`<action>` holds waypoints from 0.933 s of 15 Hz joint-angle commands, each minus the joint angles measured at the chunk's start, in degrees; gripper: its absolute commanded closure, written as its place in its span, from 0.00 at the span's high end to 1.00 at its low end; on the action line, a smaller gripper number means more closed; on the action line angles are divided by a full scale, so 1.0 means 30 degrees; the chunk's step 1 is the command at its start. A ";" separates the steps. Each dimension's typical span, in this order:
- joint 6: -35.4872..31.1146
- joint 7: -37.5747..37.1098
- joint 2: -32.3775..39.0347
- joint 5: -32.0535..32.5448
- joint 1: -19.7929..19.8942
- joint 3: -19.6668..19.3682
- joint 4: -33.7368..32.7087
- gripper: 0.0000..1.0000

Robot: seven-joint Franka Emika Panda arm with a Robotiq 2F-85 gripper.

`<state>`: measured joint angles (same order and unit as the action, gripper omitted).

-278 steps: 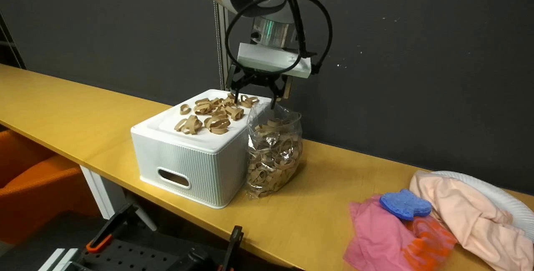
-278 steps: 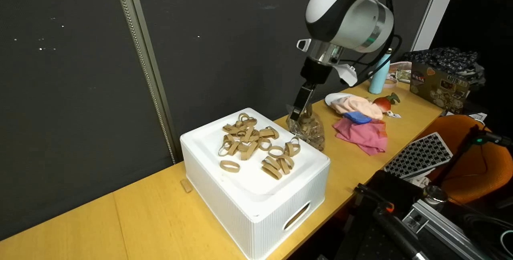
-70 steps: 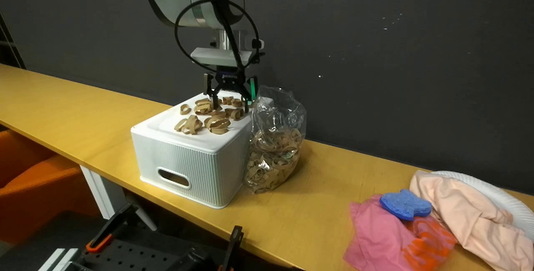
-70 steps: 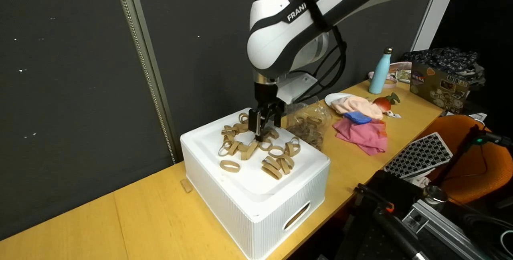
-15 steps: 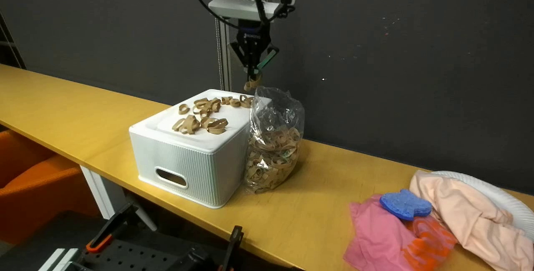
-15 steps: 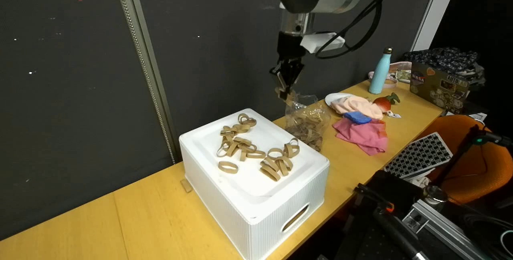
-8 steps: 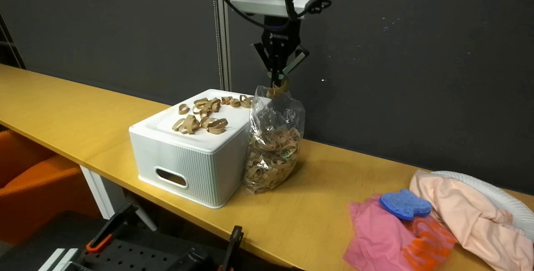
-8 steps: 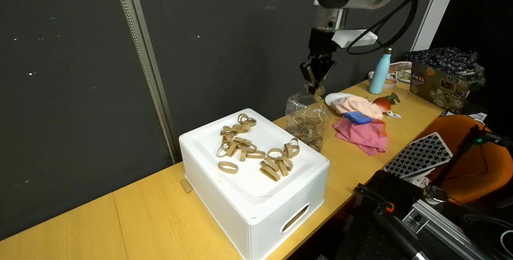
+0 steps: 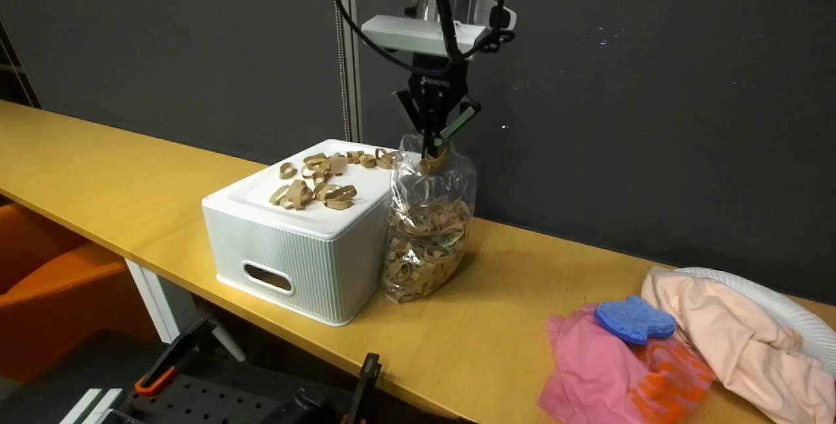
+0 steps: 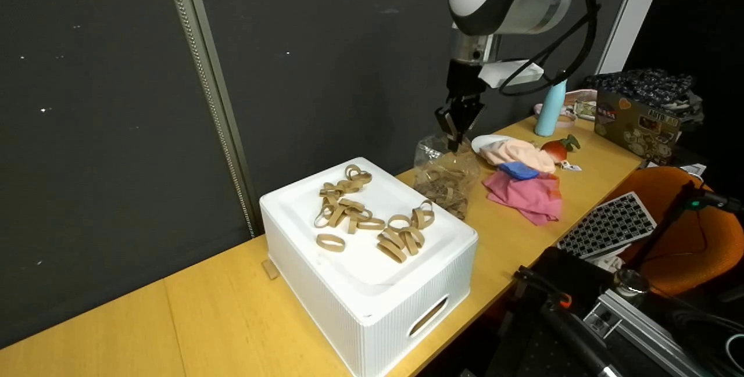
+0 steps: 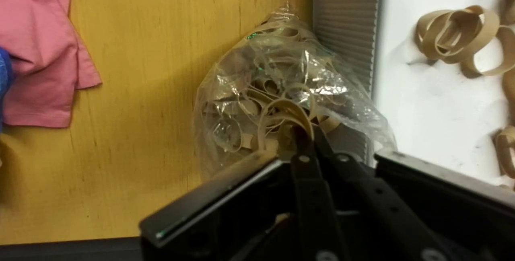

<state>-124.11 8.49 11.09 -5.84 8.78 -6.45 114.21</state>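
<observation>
– What's in that clear plastic bag [image 9: 418, 190]?
– It holds tan bands [image 9: 421, 257], a tangled heap of them in the lower part. The plastic above the heap is thin and crinkled, and its mouth gapes upward.
– And the white box [image 9: 274, 234] just beside it?
– Ribbed sides, and I can't see what's inside. Its flat top carries more loose bands [image 9: 300, 194], bunched in a few clumps, with a single loop [image 10: 331, 247] lying apart from the rest.
– The plate [image 9: 787, 306] further along the table [image 9: 516, 280] has something on it too.
– A peach cloth [image 9: 725, 326], spilling over its edge. The pink cloth [image 9: 588, 362] next to it has a blue sponge [image 9: 633, 319] on top.
– Is the gripper [image 9: 431, 149] holding anything?
– Yes, its jaws are closed, pinching a tan loop [image 9: 434, 163] between the tips. Whether there's a second one in there, I can't make out.
– Where exactly is it hanging?
– At the mouth of the bag, lower than the plastic's top edge, with a gap between it and the heap.
– And how does it look?
– Flat like a ribbon, dull tan, curled into a rounded arch that sticks out to one side of the tips. From above you look right past its curve to the jumble in the bag.
</observation>
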 commanded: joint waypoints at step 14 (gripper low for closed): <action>-0.0151 0.0312 0.1462 -0.0839 0.0162 0.0469 -0.1517 0.36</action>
<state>-125.32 8.78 16.18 -7.07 8.71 -5.54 110.40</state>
